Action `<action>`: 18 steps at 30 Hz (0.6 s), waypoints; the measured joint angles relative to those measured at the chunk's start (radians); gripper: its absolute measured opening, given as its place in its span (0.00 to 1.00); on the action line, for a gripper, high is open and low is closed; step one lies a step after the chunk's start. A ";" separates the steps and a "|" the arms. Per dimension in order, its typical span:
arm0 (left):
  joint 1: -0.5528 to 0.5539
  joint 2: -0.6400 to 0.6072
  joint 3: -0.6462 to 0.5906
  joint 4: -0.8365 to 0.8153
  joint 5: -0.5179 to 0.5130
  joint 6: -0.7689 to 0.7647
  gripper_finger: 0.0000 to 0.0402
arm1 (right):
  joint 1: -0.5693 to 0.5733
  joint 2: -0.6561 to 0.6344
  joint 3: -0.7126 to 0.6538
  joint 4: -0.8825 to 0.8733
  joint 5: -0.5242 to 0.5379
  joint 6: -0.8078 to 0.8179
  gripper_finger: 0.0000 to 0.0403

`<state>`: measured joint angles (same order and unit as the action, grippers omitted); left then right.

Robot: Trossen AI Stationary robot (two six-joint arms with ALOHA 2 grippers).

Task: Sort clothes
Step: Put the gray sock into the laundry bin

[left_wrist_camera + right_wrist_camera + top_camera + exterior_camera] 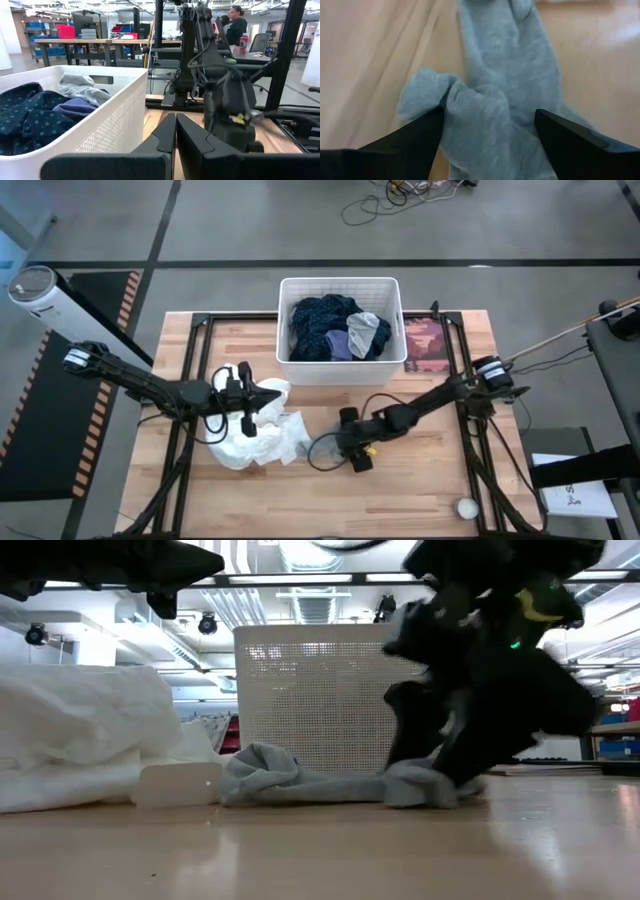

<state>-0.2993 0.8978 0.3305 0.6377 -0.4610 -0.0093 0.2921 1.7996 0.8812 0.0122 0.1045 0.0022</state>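
Observation:
A grey garment [495, 75] lies flat on the table, also seen in the low view [300, 780]. My right gripper [489, 112] is open and points down over one bunched end of it, a finger on either side; it stands at the table's middle [352, 452]. My left gripper [175, 127] is shut and empty, held above a pile of white clothes [260, 435] on the table's left. A navy dotted garment [320, 320] and a second grey one [365, 330] lie in the white basket [340, 282]. No teal garment shows. My right gripper comes at the grey garment from above, its fingers astride a raised fold [450, 97] near one end. One finger [427, 130] stands right against that fold. I cannot tell whether it touches the cloth. The garment lies on the table.
A lavender piece [340, 345] also lies in the basket at the table's far middle. A dark red flat item [425, 345] lies right of the basket. A small round white object [466, 507] sits near the front right corner. A person [237, 25] stands in the room beyond.

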 joint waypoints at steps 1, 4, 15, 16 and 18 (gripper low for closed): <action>-0.001 0.000 0.000 -0.001 0.000 -0.002 0.00 | -0.006 0.018 0.018 0.004 0.001 -0.004 0.75; -0.001 0.000 0.000 -0.006 0.000 -0.004 0.00 | -0.027 0.059 0.063 -0.015 -0.039 -0.016 0.69; 0.000 0.000 0.000 -0.010 0.000 -0.011 0.00 | -0.037 0.018 0.173 -0.247 -0.030 -0.122 0.05; 0.000 0.000 0.000 -0.010 0.000 -0.011 0.00 | -0.035 0.012 0.187 -0.278 -0.008 -0.129 0.03; 0.000 0.000 0.000 -0.012 0.000 -0.007 0.00 | -0.026 -0.004 0.218 -0.337 0.037 -0.145 0.03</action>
<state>-0.2993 0.8981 0.3305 0.6259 -0.4614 -0.0161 0.2663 1.7956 1.0995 -0.3249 0.1416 -0.1429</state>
